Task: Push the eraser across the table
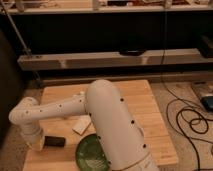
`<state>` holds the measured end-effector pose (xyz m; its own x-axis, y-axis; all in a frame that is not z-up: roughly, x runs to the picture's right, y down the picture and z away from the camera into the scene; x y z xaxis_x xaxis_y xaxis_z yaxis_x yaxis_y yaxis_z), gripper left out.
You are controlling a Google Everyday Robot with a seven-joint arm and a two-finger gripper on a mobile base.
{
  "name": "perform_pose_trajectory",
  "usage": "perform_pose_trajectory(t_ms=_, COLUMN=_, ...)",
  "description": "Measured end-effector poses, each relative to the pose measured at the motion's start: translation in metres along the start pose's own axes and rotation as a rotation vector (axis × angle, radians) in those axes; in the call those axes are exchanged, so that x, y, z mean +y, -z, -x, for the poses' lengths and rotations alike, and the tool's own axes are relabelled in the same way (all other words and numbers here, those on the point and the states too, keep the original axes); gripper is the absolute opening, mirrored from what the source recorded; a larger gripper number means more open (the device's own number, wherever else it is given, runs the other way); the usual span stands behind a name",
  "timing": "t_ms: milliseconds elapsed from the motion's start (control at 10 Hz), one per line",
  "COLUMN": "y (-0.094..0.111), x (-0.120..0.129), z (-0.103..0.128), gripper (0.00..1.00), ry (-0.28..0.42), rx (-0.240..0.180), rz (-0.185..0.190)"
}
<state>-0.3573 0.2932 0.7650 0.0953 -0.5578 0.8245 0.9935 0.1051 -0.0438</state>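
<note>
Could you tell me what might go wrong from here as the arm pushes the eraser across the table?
1. The hand sits at the left end of the eraser, and the green bowl lies just to its right; a straight push could ram the eraser into the bowl.
2. The pale block lies close by and could get knocked.
3. All this is near the table front edge, so a skewed push might send the eraser off.

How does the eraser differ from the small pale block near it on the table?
The eraser is black; the pale block is whitish. The eraser lies at the table's left edge, right beside the gripper; the pale block lies further in, next to the green bowl, away from the gripper. The eraser looks long and narrow, the pale block squarer. Both lie flat on the bamboo tabletop.
</note>
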Motion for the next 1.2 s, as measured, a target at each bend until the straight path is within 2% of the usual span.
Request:
perform_pose_trajectory(t_ms=400, y=-0.002, x=0.029, z=-0.005, gripper=0.00, ry=-0.066, rx=-0.005, rz=0.007)
perform_pose_trajectory(t_ms=800, y=-0.002, x=0.055, z=-0.012, gripper=0.00, ry=-0.144, rx=-0.019, rz=-0.006)
perform_pose_trajectory(t_ms=1200, y=0.008, x=0.080, z=-0.041, gripper=0.00, ry=-0.223, rx=-0.014, rz=-0.020)
